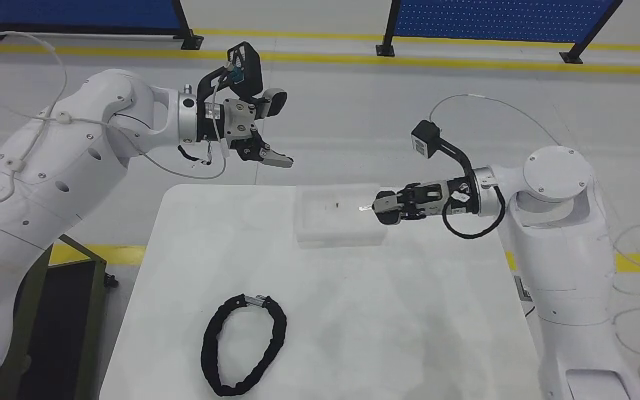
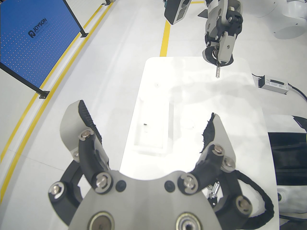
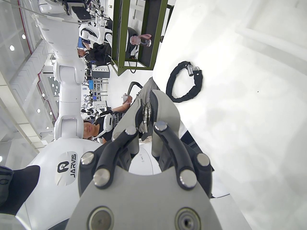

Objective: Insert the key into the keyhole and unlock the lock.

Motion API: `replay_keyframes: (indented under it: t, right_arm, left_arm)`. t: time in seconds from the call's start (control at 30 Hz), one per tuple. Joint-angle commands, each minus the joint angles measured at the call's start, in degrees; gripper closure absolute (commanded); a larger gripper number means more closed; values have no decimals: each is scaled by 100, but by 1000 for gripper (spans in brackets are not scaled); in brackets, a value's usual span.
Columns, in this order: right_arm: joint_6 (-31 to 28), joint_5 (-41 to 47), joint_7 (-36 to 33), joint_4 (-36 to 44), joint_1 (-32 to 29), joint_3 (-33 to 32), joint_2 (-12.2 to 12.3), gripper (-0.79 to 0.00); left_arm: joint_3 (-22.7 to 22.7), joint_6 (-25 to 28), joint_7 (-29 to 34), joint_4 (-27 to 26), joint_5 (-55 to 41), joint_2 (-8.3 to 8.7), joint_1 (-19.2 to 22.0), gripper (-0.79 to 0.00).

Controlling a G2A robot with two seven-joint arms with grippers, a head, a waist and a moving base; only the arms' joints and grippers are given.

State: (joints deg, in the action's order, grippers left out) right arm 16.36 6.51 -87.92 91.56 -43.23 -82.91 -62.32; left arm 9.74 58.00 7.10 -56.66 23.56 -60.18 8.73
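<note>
A black sleeved chain lock (image 1: 243, 343) lies in a ring near the front left of the white table (image 1: 420, 330); its metal cylinder (image 3: 191, 70) sits at the far side of the ring. My right gripper (image 1: 381, 208) hovers over the table's back middle, shut on the key (image 3: 146, 114), whose shaft (image 2: 217, 71) sticks out past the fingertips. In the right wrist view the lock (image 3: 184, 82) lies well beyond that gripper (image 3: 145, 98). My left gripper (image 1: 268, 152) hangs open above the table's back left corner, holding nothing; its own view shows the wide gap (image 2: 147, 113).
A shallow clear tray (image 1: 335, 235) sits on the table at the back middle, just under the key. A green-framed cart (image 3: 134, 25) stands beside the table's left edge. A grey power box (image 2: 274, 84) lies on the floor off the right side.
</note>
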Motion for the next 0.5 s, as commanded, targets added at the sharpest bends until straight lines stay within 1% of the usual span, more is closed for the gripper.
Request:
replay_keyframes:
  t: [0.0,0.37,0.47]
  right_arm:
    - [0,-3,0,0,2,1,-1,0]
    - [0,-3,0,0,2,1,-1,0]
    - [0,-3,0,0,2,1,-1,0]
  left_arm:
    - [0,0,5,0,-5,0,0,-785]
    - [0,0,5,0,-5,0,0,-785]
    - [95,-229,-59,-39,52,32,-219,-785]
